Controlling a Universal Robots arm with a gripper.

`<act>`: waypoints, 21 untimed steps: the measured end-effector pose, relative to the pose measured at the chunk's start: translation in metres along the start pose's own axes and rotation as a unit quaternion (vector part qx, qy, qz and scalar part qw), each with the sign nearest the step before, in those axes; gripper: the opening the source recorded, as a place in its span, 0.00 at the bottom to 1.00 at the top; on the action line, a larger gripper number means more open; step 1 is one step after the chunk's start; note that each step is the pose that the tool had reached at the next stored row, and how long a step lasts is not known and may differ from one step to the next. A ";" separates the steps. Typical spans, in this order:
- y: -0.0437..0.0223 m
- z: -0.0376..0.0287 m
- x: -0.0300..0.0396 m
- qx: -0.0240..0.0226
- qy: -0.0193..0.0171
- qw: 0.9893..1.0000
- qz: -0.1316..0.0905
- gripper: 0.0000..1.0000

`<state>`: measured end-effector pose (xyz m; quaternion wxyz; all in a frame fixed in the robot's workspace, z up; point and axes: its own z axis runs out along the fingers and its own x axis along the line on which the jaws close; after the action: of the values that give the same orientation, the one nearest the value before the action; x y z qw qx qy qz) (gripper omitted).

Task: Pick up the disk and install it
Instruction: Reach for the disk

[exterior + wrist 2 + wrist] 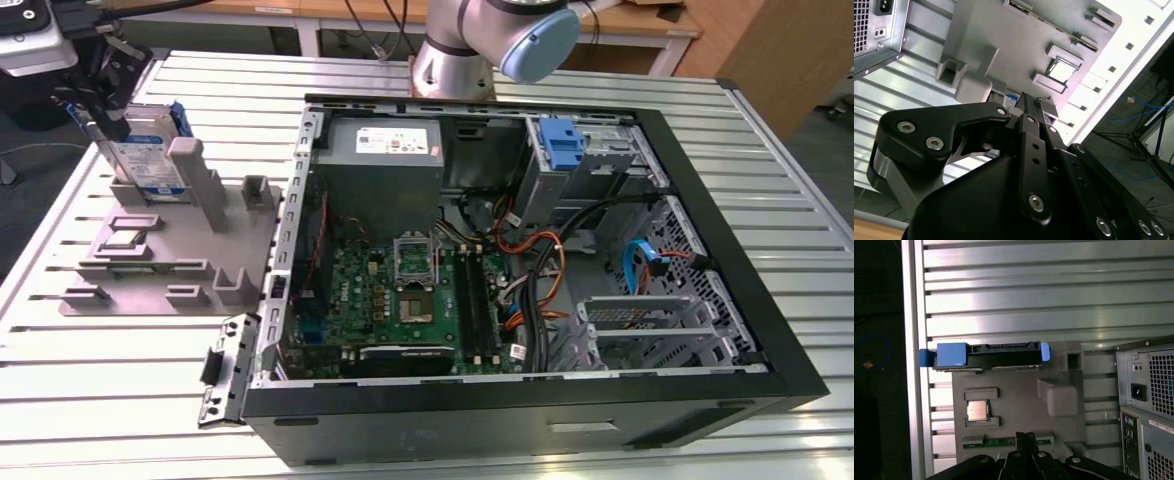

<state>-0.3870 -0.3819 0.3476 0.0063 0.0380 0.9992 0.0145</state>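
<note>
The disk (144,155) stands on edge in a grey holder plate (147,265) at the exterior view's left, silver with a white-and-blue label and a blue bracket. In the first wrist view the disk (989,354) shows edge-on, blue bracket at both ends. My gripper (96,105) hangs above the holder's far end, close to the disk and apart from it. Its fingers (1026,440) are pressed together with nothing between them. In the second wrist view my gripper (1030,102) covers most of the disk (1013,99), of which a strip of label shows.
An open computer case (747,330) lies flat in the middle, with motherboard (400,300), grey power supply (387,145) and a blue drive bracket (561,145) inside. The holder plate also carries a processor chip (977,411) and a memory stick (999,441). The ribbed metal table's edge (911,365) is near the holder.
</note>
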 end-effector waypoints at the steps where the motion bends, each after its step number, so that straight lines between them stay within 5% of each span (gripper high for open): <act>1: 0.0001 0.0002 0.0000 0.000 0.000 1.000 0.000 0.10; 21: 0.0083 0.0040 0.0007 0.000 0.000 1.000 0.000 0.10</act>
<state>-0.3870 -0.3735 0.3438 0.0064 0.0380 0.9992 0.0145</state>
